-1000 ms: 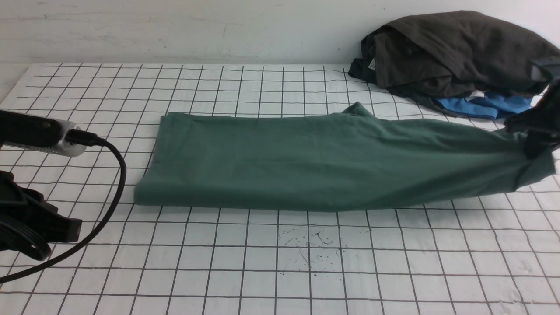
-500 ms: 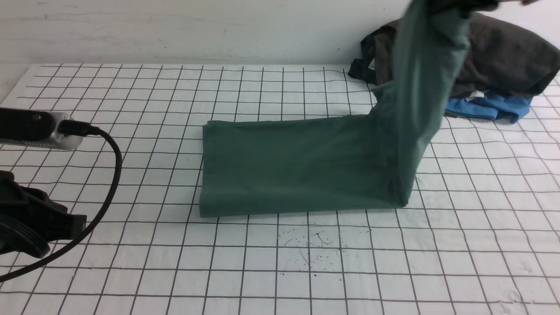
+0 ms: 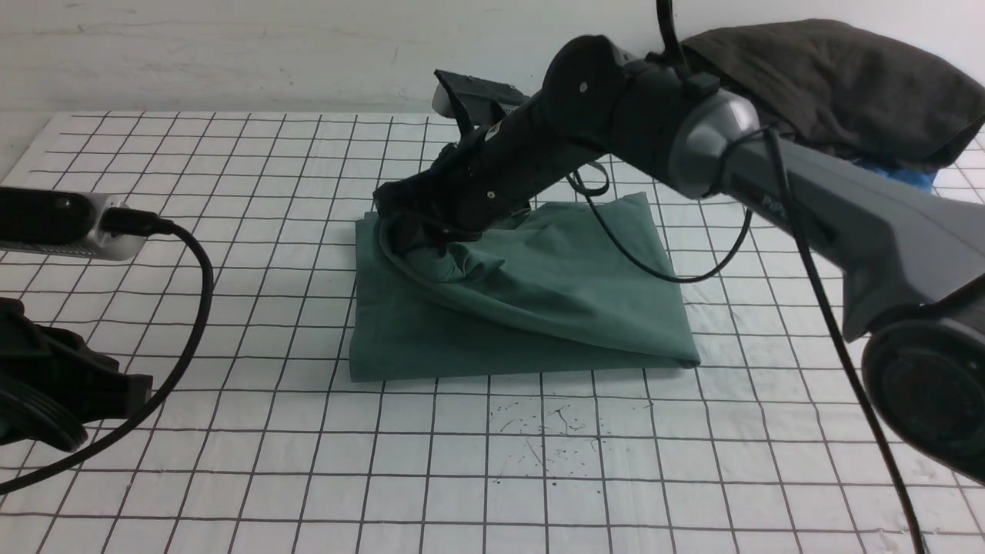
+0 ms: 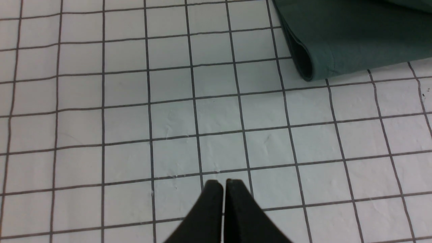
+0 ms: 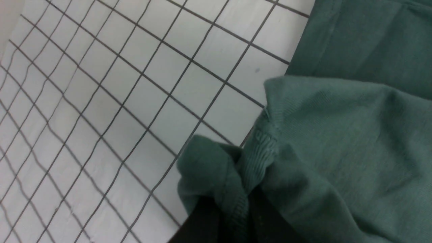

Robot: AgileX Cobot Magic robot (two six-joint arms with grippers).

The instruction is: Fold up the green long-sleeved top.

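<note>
The green long-sleeved top (image 3: 539, 308) lies doubled over itself in the middle of the gridded table. My right arm reaches across it from the right, and my right gripper (image 3: 419, 235) is shut on the top's bunched ribbed edge (image 5: 260, 158) above the far left corner of the lower layer. The carried layer drapes loosely over the lower one. My left gripper (image 4: 223, 184) is shut and holds nothing. It hovers over bare grid at the near left, and a folded corner of the top (image 4: 303, 64) lies some squares away from it.
A dark brown-grey bundle of clothing (image 3: 831, 77) sits at the back right with a bit of blue garment (image 3: 900, 173) under it. The white gridded cloth (image 3: 492, 477) covers the table. A black cable (image 3: 196, 308) loops from my left arm.
My right gripper swung the top's right end up and over to the left, laying it on the left half. The top slid right at first. The left arm barely moved.
</note>
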